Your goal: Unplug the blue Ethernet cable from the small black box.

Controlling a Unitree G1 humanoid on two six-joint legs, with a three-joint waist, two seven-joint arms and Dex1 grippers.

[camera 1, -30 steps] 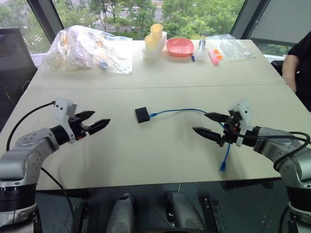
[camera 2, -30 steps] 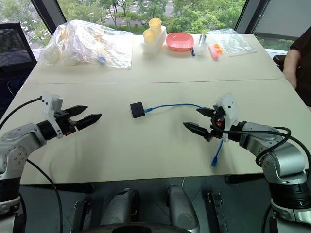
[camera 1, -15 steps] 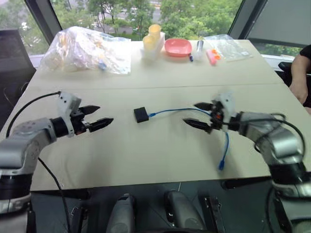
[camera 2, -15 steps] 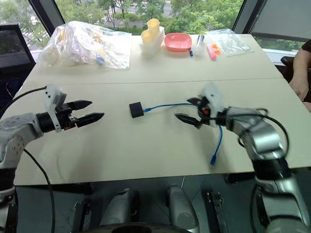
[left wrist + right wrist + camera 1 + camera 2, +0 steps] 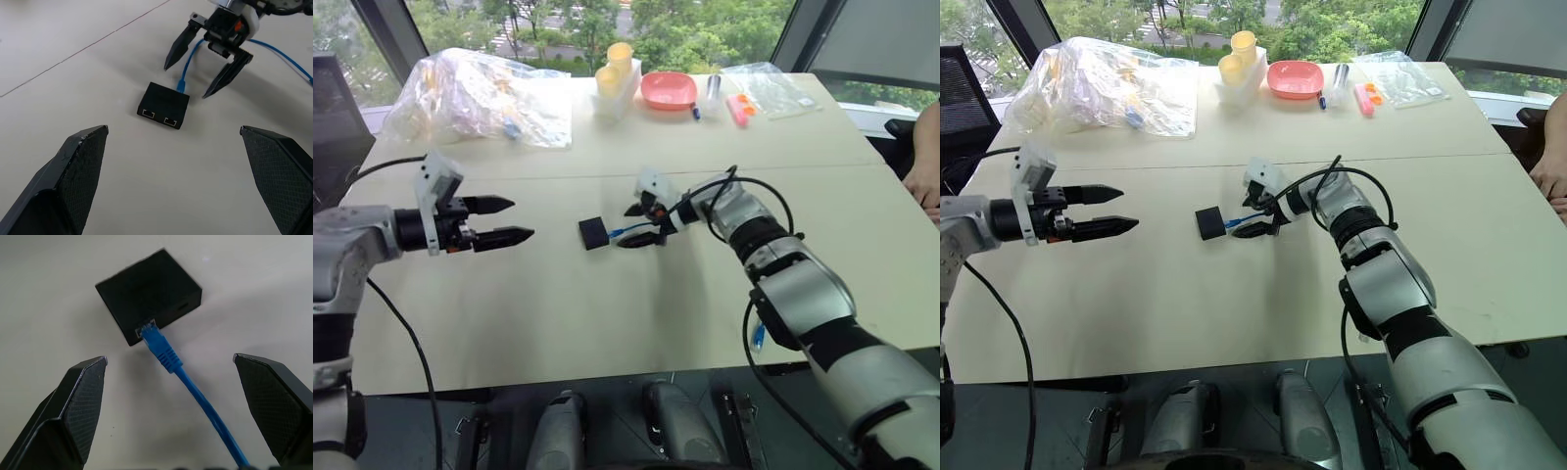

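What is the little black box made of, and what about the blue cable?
The black box looks like hard plastic: dull, matte, with crisp straight edges. The blue cable looks like a smooth rubbery or soft plastic coat, since it bends in a curve; its plug end has a ridged blue sleeve.

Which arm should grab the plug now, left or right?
Right. The right gripper is open with its fingers straddling the blue Ethernet cable just behind the small black box; the left gripper hovers well off.
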